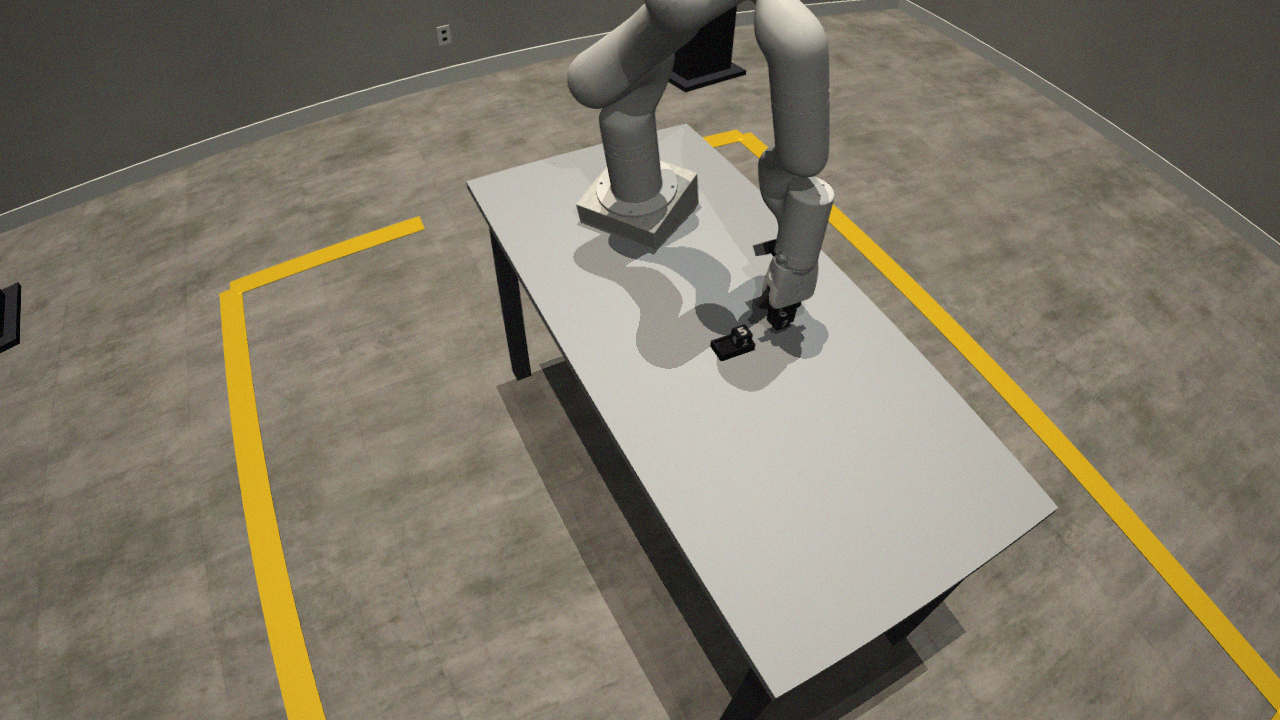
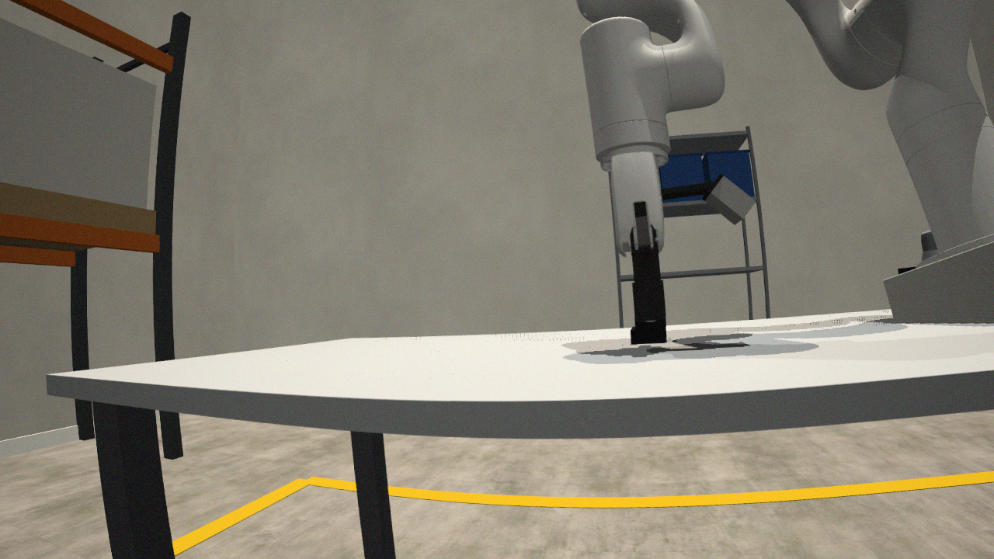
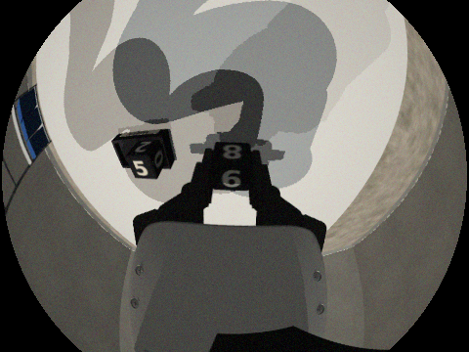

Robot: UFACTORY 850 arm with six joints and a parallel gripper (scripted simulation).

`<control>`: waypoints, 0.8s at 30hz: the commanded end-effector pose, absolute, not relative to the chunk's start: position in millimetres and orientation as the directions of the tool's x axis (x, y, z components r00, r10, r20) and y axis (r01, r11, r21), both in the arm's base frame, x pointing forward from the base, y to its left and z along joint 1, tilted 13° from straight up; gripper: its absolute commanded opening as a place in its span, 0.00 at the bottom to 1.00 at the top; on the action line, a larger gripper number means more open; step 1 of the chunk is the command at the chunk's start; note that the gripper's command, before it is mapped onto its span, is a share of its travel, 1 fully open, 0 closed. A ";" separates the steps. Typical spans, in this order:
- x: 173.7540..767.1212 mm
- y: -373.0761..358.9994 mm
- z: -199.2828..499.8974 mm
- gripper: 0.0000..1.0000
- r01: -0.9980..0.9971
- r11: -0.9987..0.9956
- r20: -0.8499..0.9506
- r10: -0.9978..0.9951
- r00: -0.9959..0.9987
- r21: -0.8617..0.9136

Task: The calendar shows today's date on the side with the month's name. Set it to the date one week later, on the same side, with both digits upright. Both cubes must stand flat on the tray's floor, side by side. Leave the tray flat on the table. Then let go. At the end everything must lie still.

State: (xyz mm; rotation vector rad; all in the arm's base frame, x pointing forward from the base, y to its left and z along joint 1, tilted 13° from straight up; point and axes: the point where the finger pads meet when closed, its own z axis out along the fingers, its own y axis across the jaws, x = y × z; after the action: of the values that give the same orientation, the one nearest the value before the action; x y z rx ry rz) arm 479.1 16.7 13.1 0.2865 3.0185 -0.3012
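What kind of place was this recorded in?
Likely a workshop or lab robot cell: a robot arm is mounted on a table, yellow floor tape marks the area around it, and a metal shelf unit holds blue bins.

Single six-joint arm [image 1: 801,98] [image 2: 625,76], gripper [image 1: 781,313] [image 2: 648,333] [image 3: 232,161] lowered close to the tabletop.
Forearm drops steeply from the raised elbow; the wrist [image 1: 802,223] [image 2: 629,90] points downward with a slight lean. Both black fingers [image 1: 767,302] [image 2: 648,299] stand partly closed, level with each other in the wrist view, clamped on a cube (the exterior view shows them nearly edge-on, one masking the other).
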 end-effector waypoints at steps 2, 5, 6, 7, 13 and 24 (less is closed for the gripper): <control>482.6 13.3 -2.0 0.29 0.197 0.962 -0.132 0.174 -0.976 -0.188; 482.7 13.1 -2.8 0.29 0.197 0.962 -0.132 0.174 -0.976 -0.188; 482.8 13.0 -3.3 0.29 0.197 0.962 -0.132 0.174 -0.976 -0.188; 482.8 13.0 -3.6 0.29 0.197 0.962 -0.132 0.174 -0.976 -0.188; 482.8 12.9 -3.7 0.29 0.197 0.962 -0.132 0.174 -0.976 -0.188; 482.8 12.9 -3.7 0.29 0.197 0.962 -0.132 0.174 -0.976 -0.188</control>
State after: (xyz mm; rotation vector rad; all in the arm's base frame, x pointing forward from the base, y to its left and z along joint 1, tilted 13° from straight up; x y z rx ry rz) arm 482.2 12.7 -4.2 0.2850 3.0006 -0.3053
